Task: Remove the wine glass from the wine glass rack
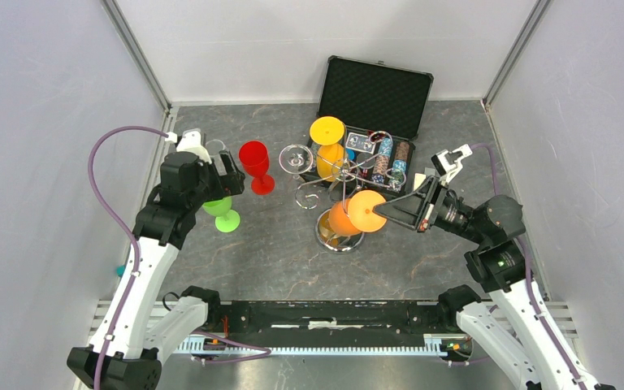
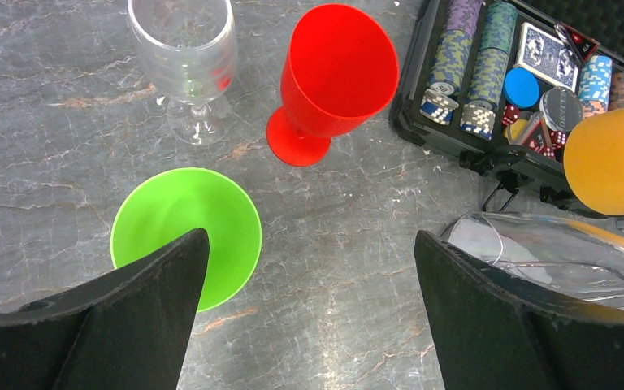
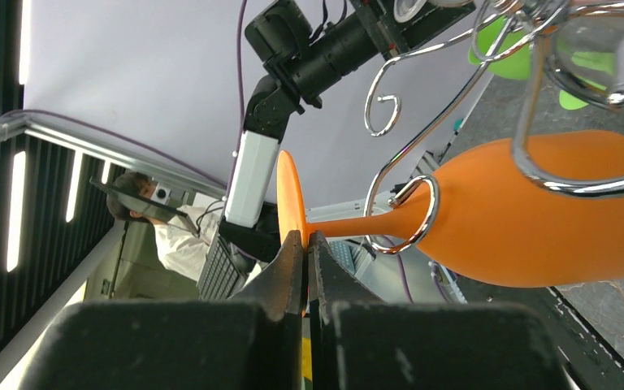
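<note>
The right gripper (image 1: 383,214) is clamped on the foot of the orange glass (image 1: 343,219), which hangs on the rack (image 1: 337,244) near the middle of the table (image 1: 276,252). In the top view the glass hangs upside down. Its bowl is over the rack's round base and its foot is on top, so the gripper meets the glass from the right, at the upper end.

The right wrist view shows the foot edge-on, with its rim pinched between the two fingers (image 3: 280,268), which are nearly together. From there the stem runs away from the gripper through a curled wire loop of the rack. The bowl lies beyond the loop with another chrome wire across its side, so the glass is still held by the rack.

The left gripper (image 2: 310,237) is well apart from the rack, on the left side of the table, with its fingers spread wide and nothing between them. It hangs above a green glass (image 2: 180,223) that stands upright. A red glass (image 2: 337,73) and a clear glass (image 2: 183,57) stand just beyond the green one.

A yellow glass (image 1: 329,154) and a second clear one (image 1: 296,158) also hang on the rack. Behind it is an open black case (image 1: 374,88) of chips.
</note>
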